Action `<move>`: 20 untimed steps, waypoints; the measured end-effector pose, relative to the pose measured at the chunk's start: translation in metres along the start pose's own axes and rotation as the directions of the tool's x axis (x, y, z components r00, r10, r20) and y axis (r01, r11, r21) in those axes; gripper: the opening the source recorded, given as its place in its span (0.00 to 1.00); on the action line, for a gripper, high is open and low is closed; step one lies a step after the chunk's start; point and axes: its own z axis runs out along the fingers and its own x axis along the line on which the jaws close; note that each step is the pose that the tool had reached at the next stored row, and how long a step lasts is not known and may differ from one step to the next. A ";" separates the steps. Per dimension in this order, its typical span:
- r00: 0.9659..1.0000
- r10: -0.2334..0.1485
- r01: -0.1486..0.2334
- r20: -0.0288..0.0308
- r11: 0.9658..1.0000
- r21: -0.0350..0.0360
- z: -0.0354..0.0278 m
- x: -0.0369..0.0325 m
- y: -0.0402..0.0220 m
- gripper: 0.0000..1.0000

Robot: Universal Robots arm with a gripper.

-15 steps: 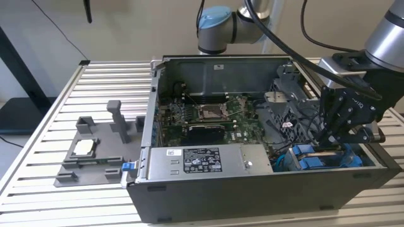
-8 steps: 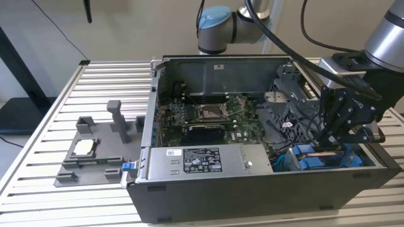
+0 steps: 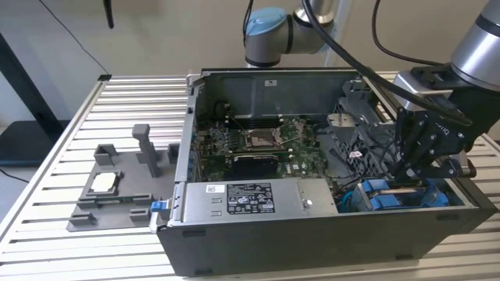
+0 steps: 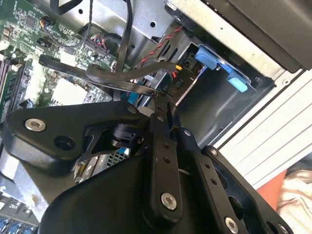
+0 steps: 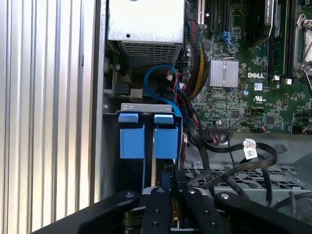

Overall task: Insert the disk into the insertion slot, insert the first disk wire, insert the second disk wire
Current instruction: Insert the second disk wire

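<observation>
An open computer case [image 3: 312,240] lies on the slatted table. At its front corner, on the exterior view's right, is the insertion slot [image 3: 353,202] [image 5: 146,107] [image 4: 214,105], a grey metal cage. Blue carrier tabs [image 3: 383,198] [image 5: 165,141] [image 4: 214,58] of the disk sit inside it; the disk's body is hidden. My gripper [image 3: 406,178] [image 4: 163,102] [image 5: 165,181] hangs right over the cage, its fingers shut on the end of a flat black disk wire [image 4: 112,80] [image 5: 229,173]. A second black wire with a white tag [image 5: 249,148] loops beside it.
The grey power supply box [image 3: 250,199] [image 5: 146,19] lies beside the cage. The green motherboard [image 3: 258,140] [image 5: 243,73] fills the case floor. A grey fixture tray [image 3: 117,187] stands on the table [image 3: 78,246] at the exterior view's left. The arm's base [image 3: 266,35] rises behind the case.
</observation>
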 end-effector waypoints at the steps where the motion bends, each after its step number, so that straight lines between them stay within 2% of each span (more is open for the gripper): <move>1: 1.000 0.000 0.000 0.000 1.000 0.000 0.0004 0.0001 0.0000 0.16; 20: 1.000 0.000 0.000 0.000 1.000 0.000 0.0034 0.0001 -0.0002 0.16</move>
